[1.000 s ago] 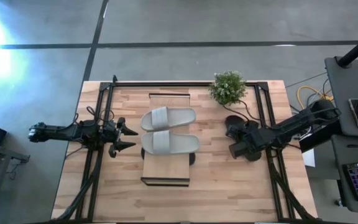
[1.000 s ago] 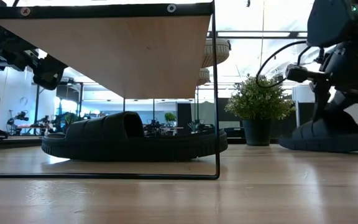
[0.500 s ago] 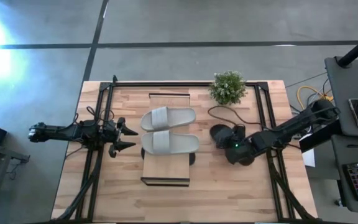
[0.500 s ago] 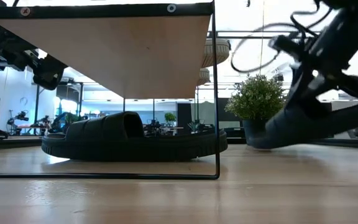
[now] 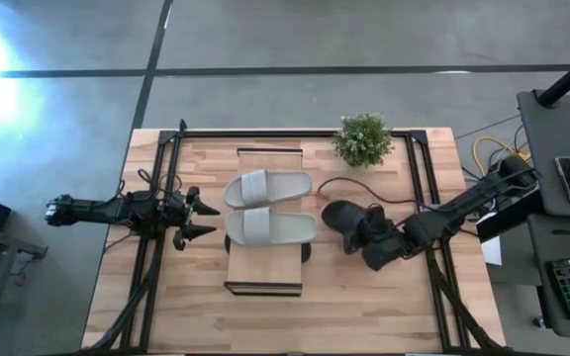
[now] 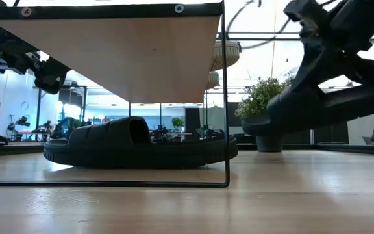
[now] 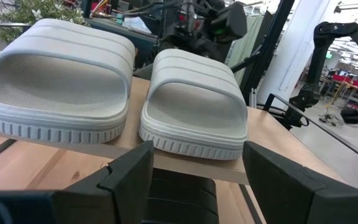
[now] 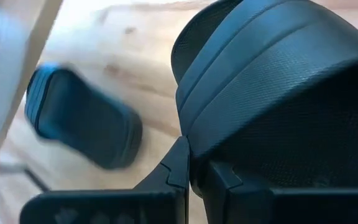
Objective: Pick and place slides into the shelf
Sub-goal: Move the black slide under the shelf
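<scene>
A light grey pair of slides (image 5: 268,207) lies side by side on the shelf's plank top (image 5: 263,272). In the left wrist view both grey slides (image 7: 194,102) sit on the plank. One black slide (image 6: 135,146) rests on the table under the shelf (image 6: 122,52). The second black slide (image 5: 342,219) is in my right gripper (image 5: 368,242), just right of the shelf and in the air (image 6: 323,104). My left gripper (image 5: 202,220) waits open at the shelf's left side (image 7: 194,180). My right gripper (image 8: 194,168) is shut on the black slide's wide strap (image 8: 260,93), pinching the strap's edge between its two fingers (image 8: 179,171). It comes slanting from the table's right. The slide is lifted clear of the table and tilted, its end toward the shelf (image 6: 252,127) lower.
A small potted plant (image 5: 362,138) stands at the far edge, right of the shelf. A dark cable (image 5: 349,184) loops over the table between plant and right arm. The shelf's thin dark frame post (image 6: 226,97) stands between the held slide and the space under the plank.
My right gripper has moved toward the table's left, toward the shelf, carrying the black slide. The slide stood flat on the table at the right a second ago; it has tipped up and is now lifted clear.
</scene>
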